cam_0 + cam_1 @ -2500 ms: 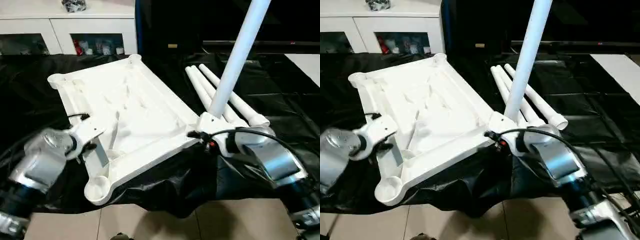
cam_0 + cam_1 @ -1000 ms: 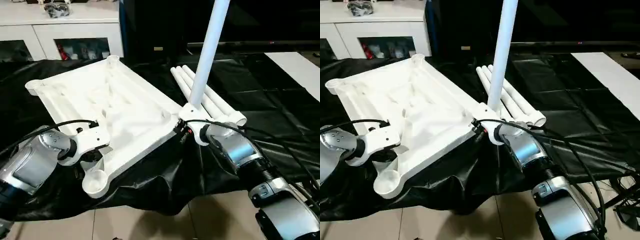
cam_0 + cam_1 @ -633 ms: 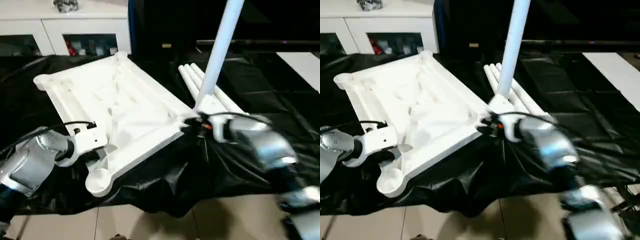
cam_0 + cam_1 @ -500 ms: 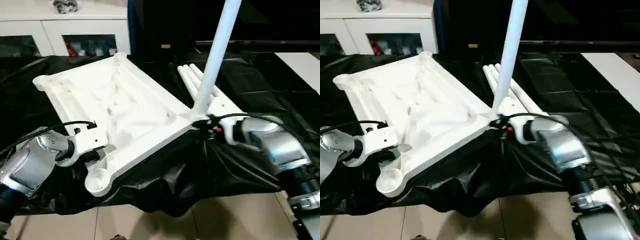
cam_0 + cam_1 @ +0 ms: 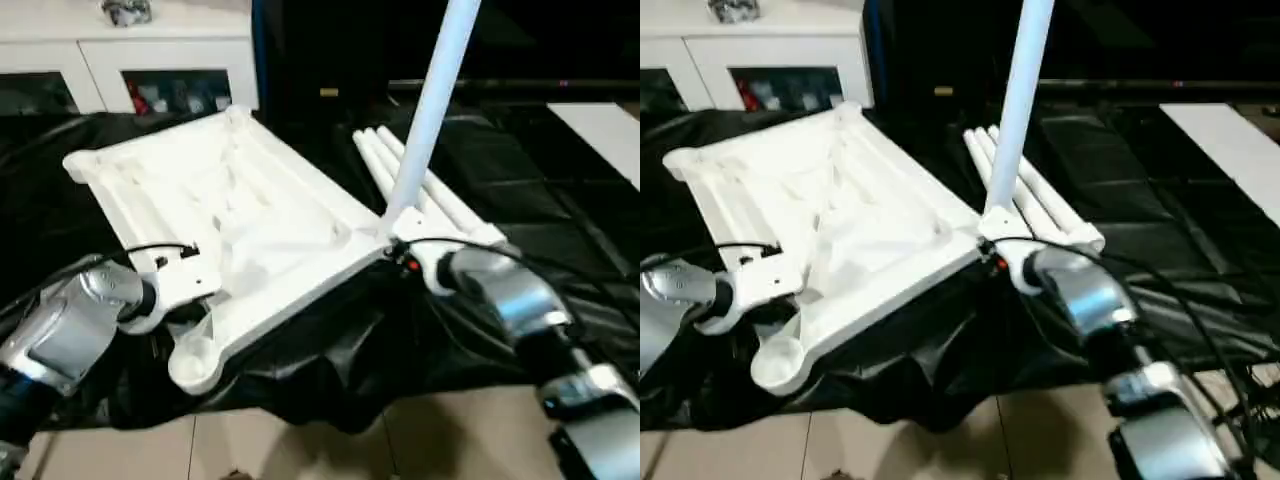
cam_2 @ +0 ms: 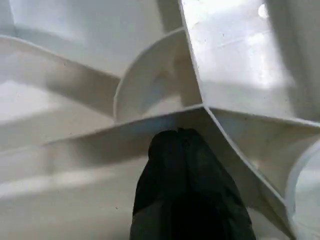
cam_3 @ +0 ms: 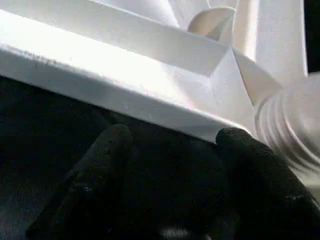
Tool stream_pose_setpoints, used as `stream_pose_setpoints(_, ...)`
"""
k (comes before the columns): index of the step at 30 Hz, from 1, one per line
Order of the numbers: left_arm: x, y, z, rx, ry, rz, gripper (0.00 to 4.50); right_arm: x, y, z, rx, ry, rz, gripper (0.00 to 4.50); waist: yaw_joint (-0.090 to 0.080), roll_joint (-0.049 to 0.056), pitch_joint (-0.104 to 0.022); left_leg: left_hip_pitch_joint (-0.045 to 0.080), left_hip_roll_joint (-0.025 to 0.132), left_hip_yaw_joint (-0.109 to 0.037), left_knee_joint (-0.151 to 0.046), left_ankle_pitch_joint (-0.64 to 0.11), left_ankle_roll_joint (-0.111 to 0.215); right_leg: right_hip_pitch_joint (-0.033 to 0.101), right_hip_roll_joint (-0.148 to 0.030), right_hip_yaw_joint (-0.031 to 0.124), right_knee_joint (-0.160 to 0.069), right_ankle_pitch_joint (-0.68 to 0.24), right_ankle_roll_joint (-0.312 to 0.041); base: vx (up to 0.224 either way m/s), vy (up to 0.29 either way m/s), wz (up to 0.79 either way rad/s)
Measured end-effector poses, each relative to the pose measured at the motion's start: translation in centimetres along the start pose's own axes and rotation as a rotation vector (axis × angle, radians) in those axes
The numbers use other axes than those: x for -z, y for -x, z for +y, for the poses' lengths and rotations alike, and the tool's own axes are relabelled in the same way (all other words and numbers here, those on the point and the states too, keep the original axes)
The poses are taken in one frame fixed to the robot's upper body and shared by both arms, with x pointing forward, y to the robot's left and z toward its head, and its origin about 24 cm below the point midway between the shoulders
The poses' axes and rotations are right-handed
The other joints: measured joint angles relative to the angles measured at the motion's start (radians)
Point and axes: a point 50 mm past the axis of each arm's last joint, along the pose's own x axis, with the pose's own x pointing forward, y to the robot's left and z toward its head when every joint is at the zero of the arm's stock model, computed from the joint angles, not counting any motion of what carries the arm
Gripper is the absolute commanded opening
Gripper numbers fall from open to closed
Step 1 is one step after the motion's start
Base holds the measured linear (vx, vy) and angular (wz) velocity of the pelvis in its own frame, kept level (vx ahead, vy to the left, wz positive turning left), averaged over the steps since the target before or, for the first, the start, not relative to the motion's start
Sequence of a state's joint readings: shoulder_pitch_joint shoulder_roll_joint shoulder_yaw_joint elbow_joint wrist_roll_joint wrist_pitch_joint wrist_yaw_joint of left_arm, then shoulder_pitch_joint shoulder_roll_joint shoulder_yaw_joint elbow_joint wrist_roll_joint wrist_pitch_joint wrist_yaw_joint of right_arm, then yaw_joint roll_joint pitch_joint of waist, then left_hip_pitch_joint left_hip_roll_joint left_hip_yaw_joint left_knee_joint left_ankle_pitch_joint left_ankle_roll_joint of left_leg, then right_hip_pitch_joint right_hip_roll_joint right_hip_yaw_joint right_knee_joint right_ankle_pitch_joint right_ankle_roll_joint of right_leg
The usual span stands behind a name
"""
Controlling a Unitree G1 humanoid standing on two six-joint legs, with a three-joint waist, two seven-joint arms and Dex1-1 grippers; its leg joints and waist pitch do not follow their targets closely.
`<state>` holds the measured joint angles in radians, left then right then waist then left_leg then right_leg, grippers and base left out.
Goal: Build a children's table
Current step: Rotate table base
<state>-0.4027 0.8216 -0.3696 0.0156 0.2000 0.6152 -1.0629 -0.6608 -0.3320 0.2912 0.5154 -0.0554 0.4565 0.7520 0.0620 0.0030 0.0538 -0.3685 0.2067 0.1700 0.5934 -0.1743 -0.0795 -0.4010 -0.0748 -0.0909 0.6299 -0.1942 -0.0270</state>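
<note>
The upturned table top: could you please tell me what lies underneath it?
A black sheet lies under the table top, draping over the near edge. Whatever supports them beneath is covered.

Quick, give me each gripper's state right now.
Left gripper: shut, fingers together against a rib inside the upturned table top; holding nothing that can be seen.
Right gripper: open, holding nothing, just below the table top's edge beside the standing leg.

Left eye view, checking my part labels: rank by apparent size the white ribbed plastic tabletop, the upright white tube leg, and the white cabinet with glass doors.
1. White ribbed plastic tabletop.
2. Upright white tube leg.
3. White cabinet with glass doors; cropped and farther away, so its rank is unsure.
</note>
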Motion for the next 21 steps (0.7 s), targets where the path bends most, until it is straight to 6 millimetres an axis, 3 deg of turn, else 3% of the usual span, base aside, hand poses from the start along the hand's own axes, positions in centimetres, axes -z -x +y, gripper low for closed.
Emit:
stream_pose_setpoints(1,0.0,0.0,0.0,0.000,0.001,0.000,0.00,-0.1,-0.2,0.1,0.011,0.001,-0.001,3.28,0.000,0.000,0.000,0.000,0.000,0.000,0.000,0.000,0.000,0.000,0.000,0.000,0.000,0.000,0.000,0.000,0.000,0.00)
stream_pose_setpoints(2,0.0,0.0,0.0,0.000,0.001,0.001,0.00,-0.1,-0.3,0.2,0.018,0.000,0.000,2.88,0.001,0.000,0.000,0.000,0.000,0.000,0.000,0.000,0.000,0.000,0.000,0.000,0.000,0.000,0.000,0.000,0.000,0.00)
stream_pose_setpoints(5,0.0,0.0,0.0,0.000,0.006,0.003,0.00,0.0,-0.3,0.1,0.022,0.002,0.005,2.94,-0.001,-0.002,0.000,0.000,0.000,0.000,0.000,0.000,0.000,0.000,0.000,0.000,0.000,0.000,0.000,0.000,0.000,0.00)
stream_pose_setpoints(7,0.0,0.0,-0.1,0.000,0.007,0.004,0.00,0.1,-0.3,0.1,0.020,0.002,0.008,2.50,-0.001,-0.002,0.000,0.000,0.000,0.000,0.000,0.000,0.000,0.000,0.000,0.000,0.000,0.000,0.000,0.000,0.000,0.00)
stream_pose_setpoints(10,-0.1,0.0,-0.1,-0.003,0.003,0.000,0.00,0.3,-0.4,0.0,0.020,-0.005,0.016,2.42,-0.001,-0.002,0.000,0.000,0.000,0.000,0.000,0.000,0.000,0.000,0.000,0.000,0.000,0.000,0.000,0.000,0.000,0.00)
stream_pose_setpoints(13,-0.1,0.0,-0.1,-0.005,0.004,0.001,0.00,0.5,-0.4,-0.2,0.026,-0.017,0.019,1.94,-0.001,-0.002,0.000,0.000,0.000,0.000,0.000,0.000,0.000,0.000,0.000,0.000,0.000,0.000,0.000,0.000,0.000,0.00)
stream_pose_setpoints(21,-0.1,0.1,-0.1,0.001,0.006,0.000,0.00,0.9,-1.8,0.1,0.047,-0.167,-0.005,1.30,-0.003,-0.002,0.000,0.000,0.000,0.000,0.000,0.000,0.000,0.000,0.000,0.000,0.000,0.000,0.000,0.000,0.000,0.00)
